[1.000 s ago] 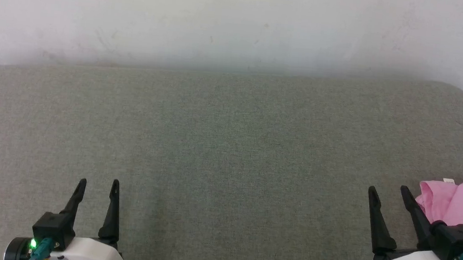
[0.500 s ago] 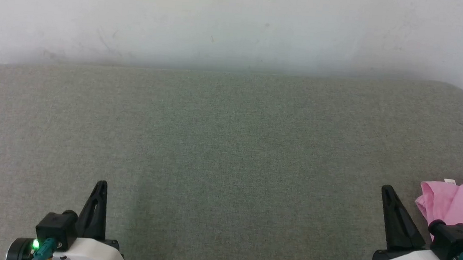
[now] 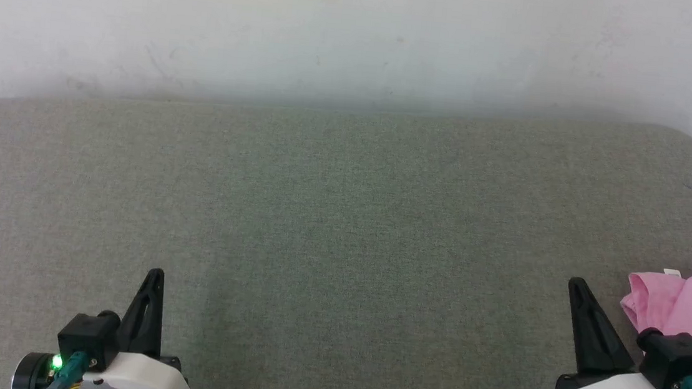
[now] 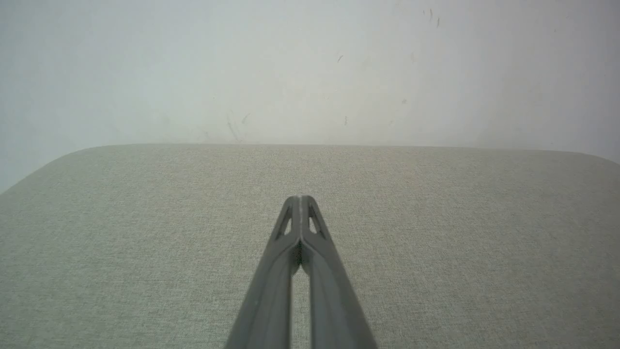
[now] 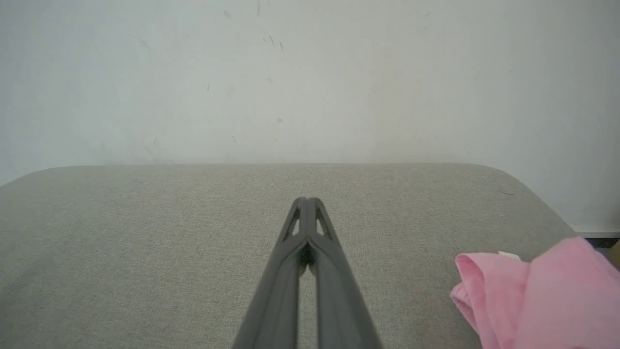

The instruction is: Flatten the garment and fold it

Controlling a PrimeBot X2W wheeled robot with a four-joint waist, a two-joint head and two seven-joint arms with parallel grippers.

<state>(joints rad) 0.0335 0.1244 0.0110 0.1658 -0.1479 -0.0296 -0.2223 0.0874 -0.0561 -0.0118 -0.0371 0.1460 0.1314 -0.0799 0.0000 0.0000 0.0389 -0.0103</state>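
Since a second ago both have closed: left tool and right tool pressed together, empty. Pink garment lies bunched at the grey fabric counter's right edge; scuffed white wall behind.

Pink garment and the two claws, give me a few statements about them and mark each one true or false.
1. The left claw is shut with nothing between its fingers. True.
2. The right claw is gripping the garment. False: it is shut on nothing, and the garment lies apart from its fingers, to the right.
3. The garment is spread flat in the middle of the surface. False: it is bunched up at the right side of the grey cushion.
4. A small white label shows at the far edge of the garment. True.
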